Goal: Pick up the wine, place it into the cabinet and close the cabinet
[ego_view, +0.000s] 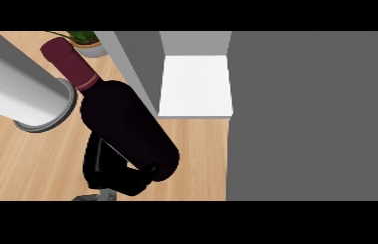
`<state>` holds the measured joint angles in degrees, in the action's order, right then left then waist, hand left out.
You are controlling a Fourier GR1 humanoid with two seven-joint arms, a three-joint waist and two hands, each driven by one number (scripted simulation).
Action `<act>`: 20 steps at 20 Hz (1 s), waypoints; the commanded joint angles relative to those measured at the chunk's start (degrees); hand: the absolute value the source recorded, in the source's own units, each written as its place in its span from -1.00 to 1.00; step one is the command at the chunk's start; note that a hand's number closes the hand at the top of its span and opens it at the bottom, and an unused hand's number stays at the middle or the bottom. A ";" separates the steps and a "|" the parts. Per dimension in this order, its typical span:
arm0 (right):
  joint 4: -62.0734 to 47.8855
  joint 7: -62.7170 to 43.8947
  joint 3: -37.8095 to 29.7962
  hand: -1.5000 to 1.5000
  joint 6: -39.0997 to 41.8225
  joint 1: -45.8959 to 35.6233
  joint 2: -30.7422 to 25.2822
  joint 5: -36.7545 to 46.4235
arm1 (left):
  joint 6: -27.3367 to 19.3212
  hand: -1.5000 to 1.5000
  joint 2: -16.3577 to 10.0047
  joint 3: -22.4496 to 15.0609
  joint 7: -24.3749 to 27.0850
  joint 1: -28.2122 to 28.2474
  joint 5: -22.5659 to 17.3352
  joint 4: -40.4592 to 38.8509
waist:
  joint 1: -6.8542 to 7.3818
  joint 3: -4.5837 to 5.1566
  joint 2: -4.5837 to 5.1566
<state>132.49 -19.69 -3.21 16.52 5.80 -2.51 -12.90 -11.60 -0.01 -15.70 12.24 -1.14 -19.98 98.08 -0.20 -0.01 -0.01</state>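
My hand (109, 175) black; wine bottle (122, 118) near-black, foil (63, 55) maroon, band (88, 82) gold; forearm (29, 93) pale grey; counter (40, 163) light wood-grain; cabinet (303, 118) grey, shelf (196, 85) white.

From where I stand, nothing here can be read. The wine bottle (125, 123), dark glass slanting up and away from the fingers of the left hand (111, 177) curled at its base, shows no legible label.

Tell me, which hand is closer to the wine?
Left. The left hand is curled round the lower end of the wine, on its left side. The right hand does not show in the view, so its place cannot be told.
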 commanded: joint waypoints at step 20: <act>-2.73 0.39 -6.96 -1.00 2.38 -2.40 -3.97 -5.91 | -25.04 1.00 0.01 -13.94 6.58 -24.68 -4.84 -25.33 | -0.34 0.02 0.03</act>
<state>129.94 -17.75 -6.60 18.43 4.92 -4.23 -15.18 -32.03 0.00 -26.24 17.29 -24.70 -21.73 74.00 -0.54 0.00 0.04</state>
